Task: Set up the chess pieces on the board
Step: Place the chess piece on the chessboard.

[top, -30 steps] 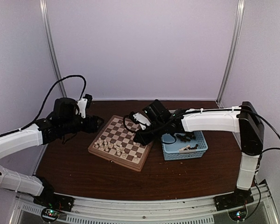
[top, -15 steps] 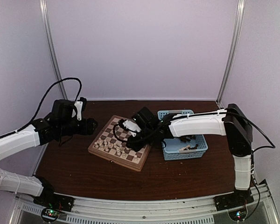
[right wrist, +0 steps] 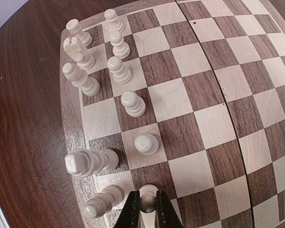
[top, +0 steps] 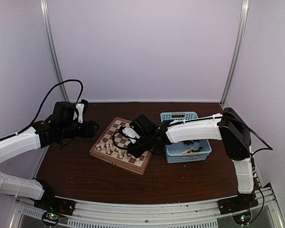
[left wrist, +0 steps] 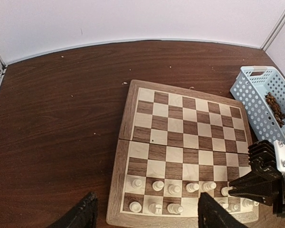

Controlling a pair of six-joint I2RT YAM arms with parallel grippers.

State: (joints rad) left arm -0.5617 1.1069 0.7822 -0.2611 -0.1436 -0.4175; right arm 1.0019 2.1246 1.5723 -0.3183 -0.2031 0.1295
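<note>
Board [top: 115, 130] at mid-bench, turned at an angle, one corner toward the back edge of the bench [top: 85, 175]; a seam across its middle shows in the left wrist view

Light-blue perforated basket [top: 180, 115] just beside the board, on the side toward the bench's right edge. Dark brown pieces [top: 192, 141] lie loose inside it

Cream-white pieces [left wrist: 173, 189] stand in two rows along the board edge nearest the bench's front edge. The rest of the squares are bare. Back row near one corner includes a knight [right wrist: 78, 50]; further along, a tall piece [right wrist: 90, 161] stands with one vacant square on its knight side

Right gripper [right wrist: 147, 209] reaches in over the board's right side, fingers pressed together on the head of a cream-white pawn [right wrist: 147, 194] in the forward row. The next pawn [right wrist: 146, 142] stands one square along, apart from it. Whether the pinched pawn's base touches its square cannot be told

Left gripper [top: 92, 127] hangs above the bench beyond the board's left corner, toward the left edge, fingers spread wide with nothing between them
</note>
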